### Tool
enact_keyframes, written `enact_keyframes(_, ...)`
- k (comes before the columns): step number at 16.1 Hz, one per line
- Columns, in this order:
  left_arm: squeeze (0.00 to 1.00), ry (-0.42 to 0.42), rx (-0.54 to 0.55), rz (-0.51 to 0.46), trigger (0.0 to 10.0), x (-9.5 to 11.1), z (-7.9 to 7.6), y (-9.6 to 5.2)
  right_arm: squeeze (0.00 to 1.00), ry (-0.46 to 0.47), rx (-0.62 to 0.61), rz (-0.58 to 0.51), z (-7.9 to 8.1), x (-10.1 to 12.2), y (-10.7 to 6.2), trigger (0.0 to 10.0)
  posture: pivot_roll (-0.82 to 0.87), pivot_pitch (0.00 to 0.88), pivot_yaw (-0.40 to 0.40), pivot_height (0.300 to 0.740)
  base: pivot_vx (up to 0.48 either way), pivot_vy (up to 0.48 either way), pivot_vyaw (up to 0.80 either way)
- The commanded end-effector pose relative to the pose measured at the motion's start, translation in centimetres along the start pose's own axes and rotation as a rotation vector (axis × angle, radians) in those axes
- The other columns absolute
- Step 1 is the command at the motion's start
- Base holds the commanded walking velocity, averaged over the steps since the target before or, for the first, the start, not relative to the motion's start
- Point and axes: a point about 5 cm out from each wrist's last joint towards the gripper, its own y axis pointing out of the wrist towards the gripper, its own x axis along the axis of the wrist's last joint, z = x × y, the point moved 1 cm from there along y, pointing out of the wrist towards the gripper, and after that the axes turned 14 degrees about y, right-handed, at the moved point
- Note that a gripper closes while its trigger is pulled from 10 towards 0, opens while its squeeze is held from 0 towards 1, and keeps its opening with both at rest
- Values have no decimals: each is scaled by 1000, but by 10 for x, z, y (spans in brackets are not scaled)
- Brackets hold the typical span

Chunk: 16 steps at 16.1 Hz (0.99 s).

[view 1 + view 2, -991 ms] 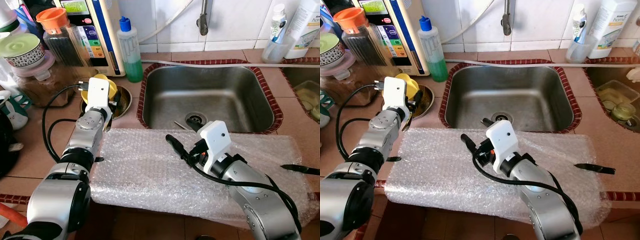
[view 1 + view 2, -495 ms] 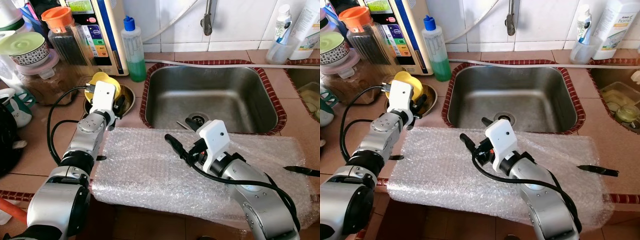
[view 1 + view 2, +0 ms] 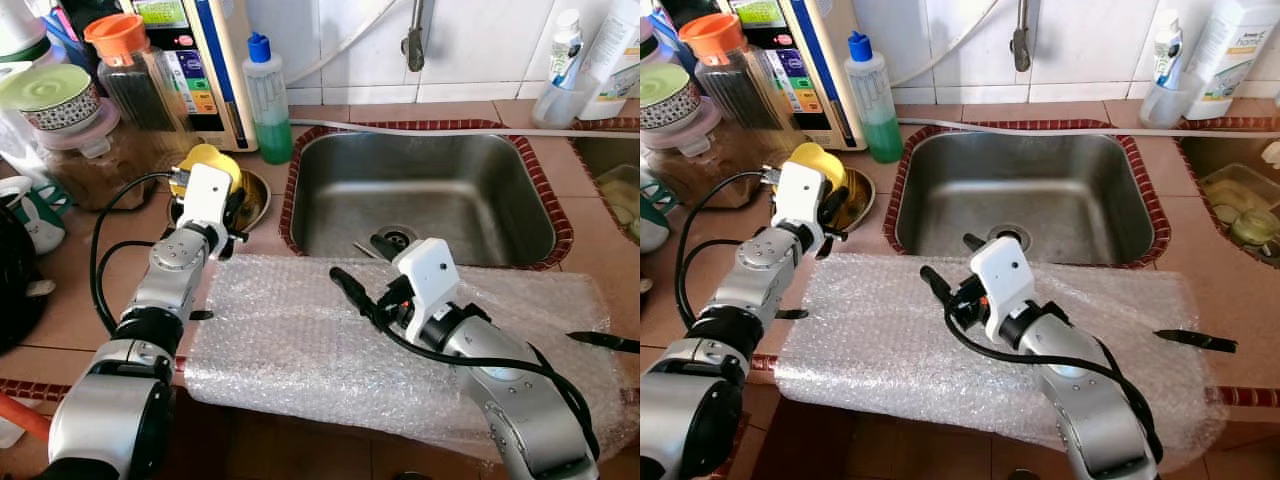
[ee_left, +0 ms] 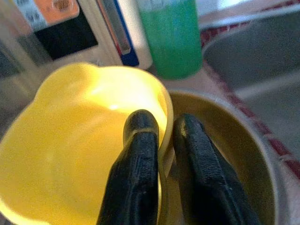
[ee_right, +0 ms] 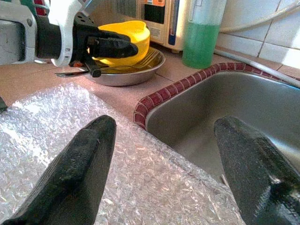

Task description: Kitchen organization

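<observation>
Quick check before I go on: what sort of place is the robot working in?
A home kitchen counter, most likely: a steel sink set in a tiled worktop, a bottle of green dish soap beside it, and the left gripper pinching a yellow bowl.

Terracotta-tiled counter (image 3: 90, 300) with inset steel sink (image 3: 420, 190). Bubble wrap sheet (image 3: 300, 340) at 6 o'clock of the sink. Steel dish (image 3: 255, 195) at 9 o'clock; green soap bottle (image 3: 268, 100) at 10 o'clock.
</observation>
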Motion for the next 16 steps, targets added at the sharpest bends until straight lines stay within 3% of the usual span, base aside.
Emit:
enact_keyframes(1,0,18,30,-49,0,5,8,-3,0,-6,15,-4,1,1,1,10000,-357,117,122,740,0,0,0)
enact_keyframes(9,0,114,108,-220,0,16,10,-25,0,-4,-5,-6,-9,0,4,10000,-322,101,118,740,0,0,0)
enact_keyframes(16,0,186,25,-352,0,37,1,-45,0,-51,-77,1,-36,1,8,10000,-287,90,122,740,0,0,0)
